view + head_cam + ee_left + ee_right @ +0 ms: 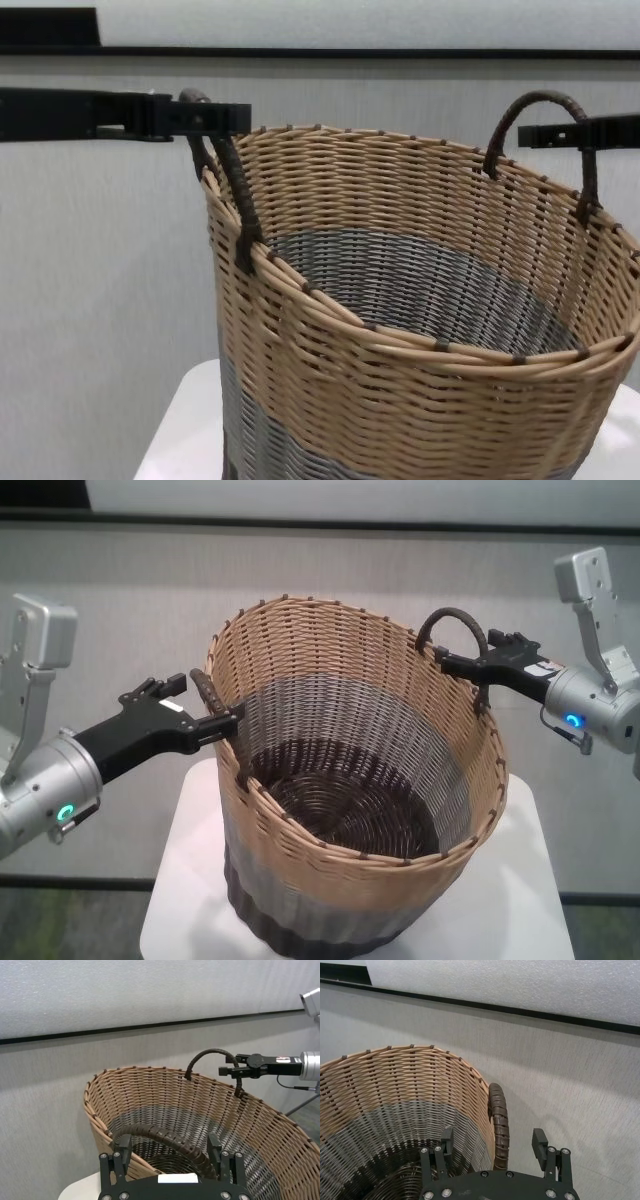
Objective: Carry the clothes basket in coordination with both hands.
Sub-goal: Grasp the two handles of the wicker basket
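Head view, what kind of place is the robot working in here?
Likely a bare test room, not a home: plain grey wall, a white pedestal bearing only the clothes basket, and nothing domestic around.

Place: a bare test room, lab-like.
Wall point(150, 610): plain grey textured panels, dark strip point(470, 1005) along the top.
Stand: small white table point(190, 880), nothing homely around.
Floor: a greenish patch point(60, 920) below.
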You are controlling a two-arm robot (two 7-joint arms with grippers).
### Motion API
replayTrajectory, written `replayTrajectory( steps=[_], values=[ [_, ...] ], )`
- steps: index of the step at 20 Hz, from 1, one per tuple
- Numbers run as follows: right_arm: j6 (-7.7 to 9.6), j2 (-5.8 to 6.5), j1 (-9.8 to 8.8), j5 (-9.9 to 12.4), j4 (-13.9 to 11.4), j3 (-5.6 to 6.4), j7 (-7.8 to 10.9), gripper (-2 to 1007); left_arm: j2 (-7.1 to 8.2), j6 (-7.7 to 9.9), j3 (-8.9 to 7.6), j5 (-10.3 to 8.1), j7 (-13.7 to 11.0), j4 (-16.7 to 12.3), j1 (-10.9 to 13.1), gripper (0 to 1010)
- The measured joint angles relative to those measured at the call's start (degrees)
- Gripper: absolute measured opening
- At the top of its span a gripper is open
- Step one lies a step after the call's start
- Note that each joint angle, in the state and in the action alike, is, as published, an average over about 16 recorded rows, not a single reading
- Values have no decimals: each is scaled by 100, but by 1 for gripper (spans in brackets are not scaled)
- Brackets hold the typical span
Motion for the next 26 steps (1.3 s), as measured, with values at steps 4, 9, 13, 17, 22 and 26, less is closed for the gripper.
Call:
replayTrajectory(
  steps=[4,9,13,17,22,26],
  values=[
    [0,0,0,0,0,0,0,1000,-67,23,32,115,27,90,-69,1000],
    [0,0,0,0,0,0,0,1000,-153,55,54,256,51,206,-138,1000],
    [0,0,0,0,0,0,0,1000,-213,85,78,401,77,295,-192,1000],
    [0,0,0,0,0,0,0,1000,-257,111,96,577,132,324,-232,1000],
    [0,0,0,0,0,0,0,1000,-320,153,124,814,217,341,-288,1000],
    [0,0,0,0,0,0,0,1000,-395,181,145,974,265,370,-333,1000]
  ],
)
